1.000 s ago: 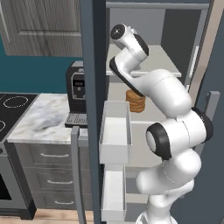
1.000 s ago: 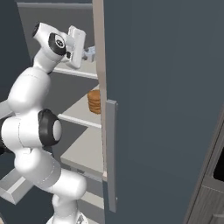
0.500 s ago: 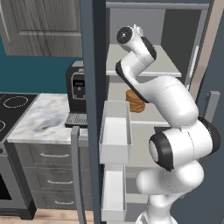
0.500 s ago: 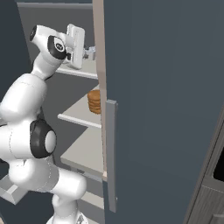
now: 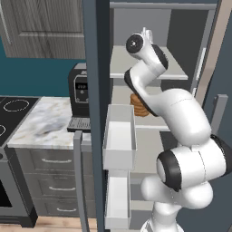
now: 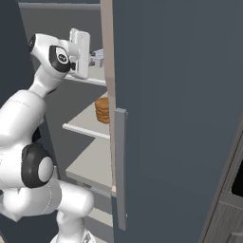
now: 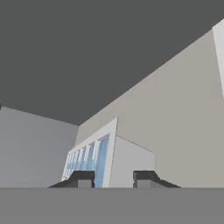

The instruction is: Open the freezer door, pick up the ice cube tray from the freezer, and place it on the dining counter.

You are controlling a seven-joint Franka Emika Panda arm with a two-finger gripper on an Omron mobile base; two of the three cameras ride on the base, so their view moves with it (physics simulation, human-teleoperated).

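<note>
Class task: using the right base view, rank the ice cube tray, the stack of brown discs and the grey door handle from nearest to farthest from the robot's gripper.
1. ice cube tray: between the fingers of the gripper, top shelf.
2. stack of brown discs: one shelf below.
3. grey door handle: lower still, on the closed door's edge.

The arm is built of smooth, glossy white shells, rounded and bulbous where the links swell around each joint. Dark, near-black rings are set between the shells, and round black caps are seen on the sides of the joints, one large cap low on the body and a smaller one near the wrist, ringed in white with a pale centre mark. A flat, rectangular white hand block with rounded corners is mounted beyond the wrist. The gripper is tipped with two small dark grey fingers, blocky and wedge-shaped, with lighter grey inner faces. No cables, screws or lettering can be made out.
</note>
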